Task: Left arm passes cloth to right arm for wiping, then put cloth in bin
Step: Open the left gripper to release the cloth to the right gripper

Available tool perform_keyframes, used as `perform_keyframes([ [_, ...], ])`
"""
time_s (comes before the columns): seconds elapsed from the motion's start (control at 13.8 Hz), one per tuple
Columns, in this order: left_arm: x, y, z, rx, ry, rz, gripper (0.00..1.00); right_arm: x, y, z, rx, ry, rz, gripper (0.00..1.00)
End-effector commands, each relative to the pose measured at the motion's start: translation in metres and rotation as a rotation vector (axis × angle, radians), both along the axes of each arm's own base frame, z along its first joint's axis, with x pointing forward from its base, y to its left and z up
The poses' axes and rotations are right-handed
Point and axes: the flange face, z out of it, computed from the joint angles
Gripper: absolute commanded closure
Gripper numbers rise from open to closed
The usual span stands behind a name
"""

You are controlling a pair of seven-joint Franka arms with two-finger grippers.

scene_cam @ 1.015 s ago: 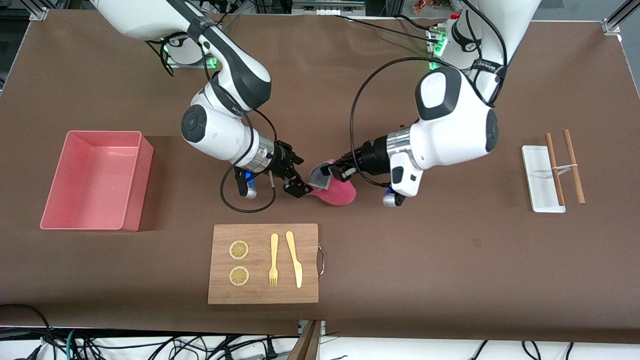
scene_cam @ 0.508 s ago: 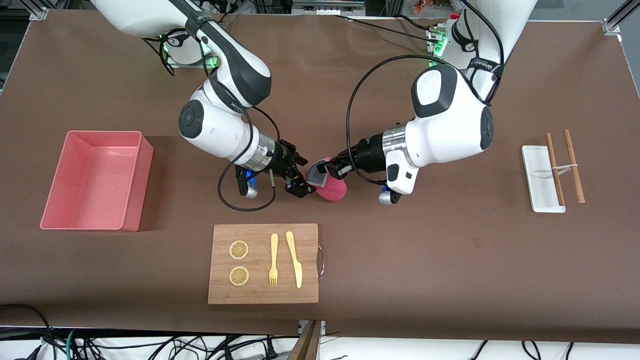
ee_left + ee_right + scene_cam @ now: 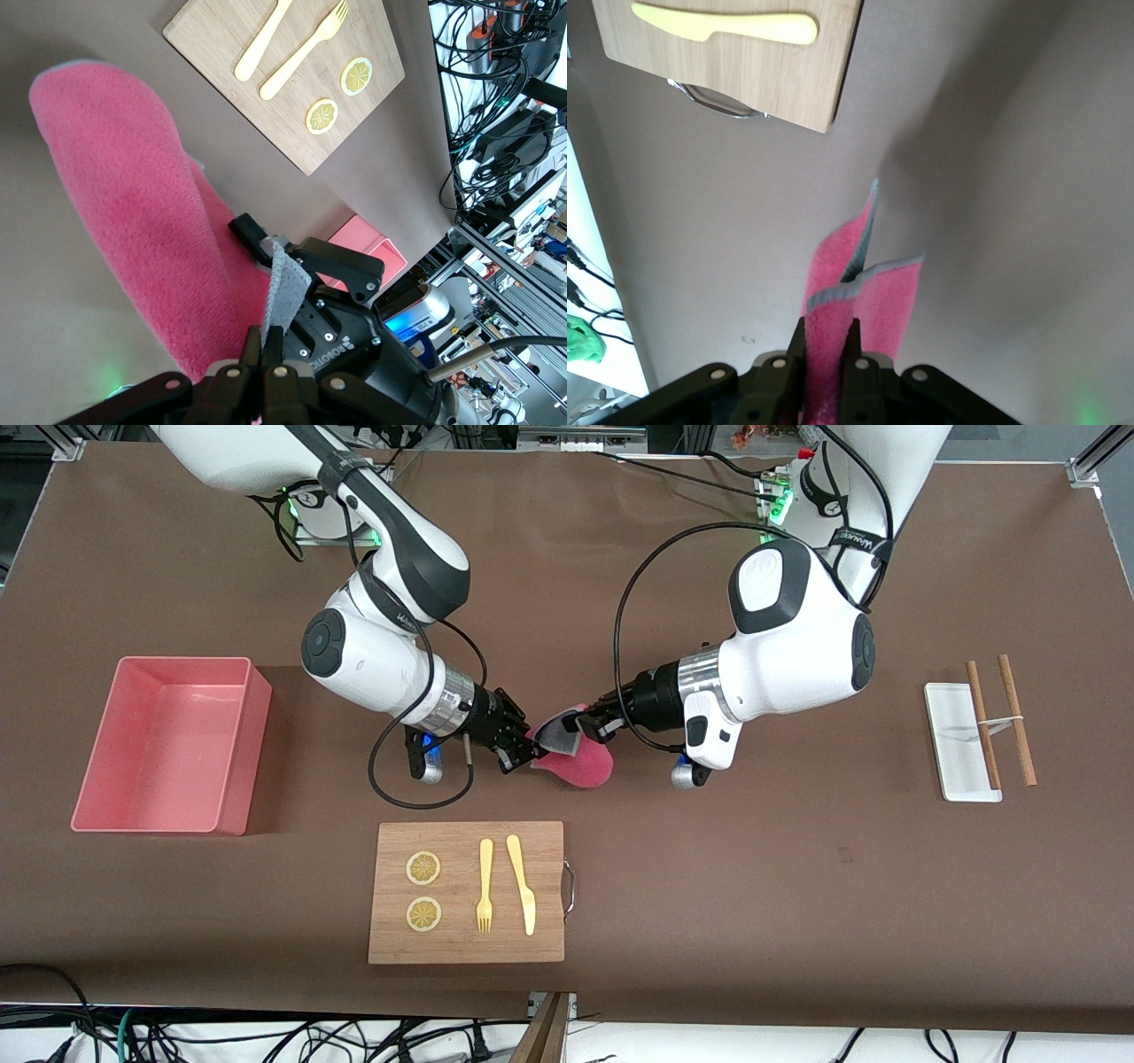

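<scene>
The magenta-red cloth [image 3: 582, 765] with a grey underside hangs in the air over the bare table, farther from the front camera than the wooden board. My left gripper [image 3: 576, 726] is shut on its upper grey edge [image 3: 285, 288]. My right gripper [image 3: 532, 755] comes from the bin's end and is closing on the cloth's other edge; its fingers [image 3: 799, 341] press a fold of pink fabric [image 3: 842, 266] from both sides. The two grippers nearly meet. The pink bin [image 3: 244, 779] stands empty at the right arm's end of the table.
A wooden board [image 3: 465, 943] near the front edge carries two lemon slices [image 3: 423, 867], a yellow fork [image 3: 485, 886] and a knife [image 3: 523, 886]. A white tray [image 3: 952, 735] with two brown sticks [image 3: 1016, 717] across it lies at the left arm's end.
The right gripper's fingers went from open to nearly shut on the cloth's edge. The left arm carried the cloth a little toward the right arm, then held still.
</scene>
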Motion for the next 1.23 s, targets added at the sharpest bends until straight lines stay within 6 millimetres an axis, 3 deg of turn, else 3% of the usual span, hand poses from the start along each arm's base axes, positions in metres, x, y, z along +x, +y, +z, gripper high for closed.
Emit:
perform_keyframes([
  [0.0,0.003,-0.002,0.004,-0.017,0.001,0.008,1.00,0.005,-0.004,0.005,0.010,-0.005,-0.003,1.00],
  [0.36,0.004,0.000,0.004,-0.016,0.004,0.012,1.00,0.005,-0.004,0.008,0.011,-0.010,-0.003,1.00],
  [0.44,0.004,0.000,0.003,-0.015,0.011,0.015,0.94,0.006,-0.005,0.008,0.008,-0.010,-0.003,1.00],
  [0.51,0.005,0.003,0.002,-0.012,0.017,0.022,0.10,0.006,-0.005,0.007,0.006,-0.010,-0.003,1.00],
  [0.58,0.006,0.006,0.002,-0.006,0.018,0.022,0.00,0.007,-0.007,0.006,0.003,-0.010,-0.004,1.00],
  [0.8,0.009,0.027,0.008,0.010,0.030,0.015,0.00,0.005,-0.011,0.002,-0.021,-0.008,0.051,1.00],
  [1.16,0.012,0.114,0.032,0.309,-0.003,-0.146,0.00,-0.018,-0.012,-0.026,-0.096,0.116,0.241,1.00],
])
